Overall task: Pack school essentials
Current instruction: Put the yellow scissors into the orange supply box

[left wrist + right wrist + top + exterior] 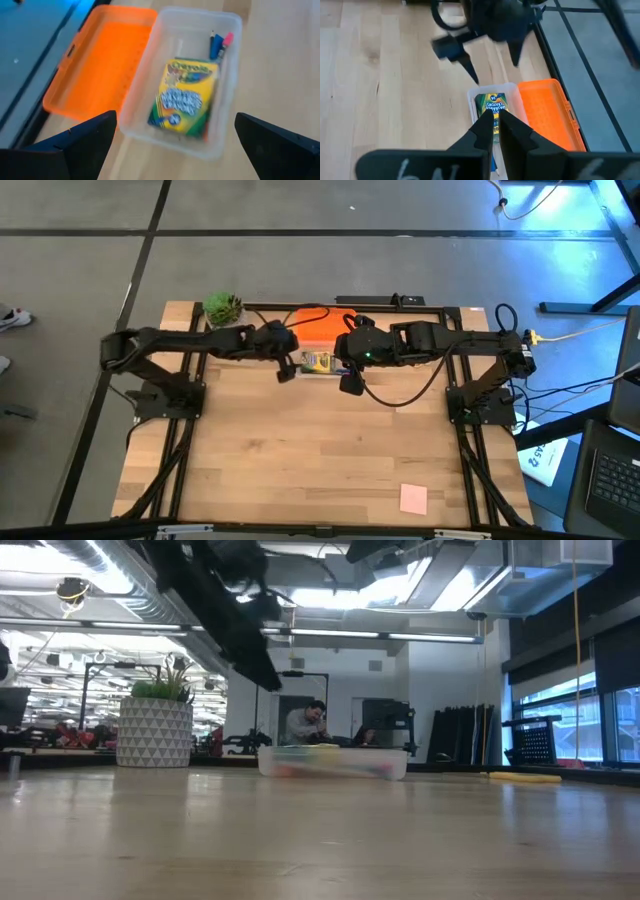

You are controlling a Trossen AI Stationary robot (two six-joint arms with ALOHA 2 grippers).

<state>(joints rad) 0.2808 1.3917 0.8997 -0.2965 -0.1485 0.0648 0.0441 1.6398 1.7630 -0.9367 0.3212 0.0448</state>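
Crayon box [185,97] lies flat inside the clear case [150,125], light, stiff cardboard; grip its long edges. Left claw [172,142] spread wide above; right claw [493,122] pinched together, empty.

The clear plastic case [150,70] sits at the far edge of the wooden table [320,460], its flat orange lid [97,62] flipped open and lying right beside it. Inside the case lies the green-yellow crayon box [184,97], with a small blue piece [216,46] tucked just past one end of it. The small green potted plant [223,308] stands near the far left corner. The square pink note pad [413,498] lies way off on its own, near the front right.
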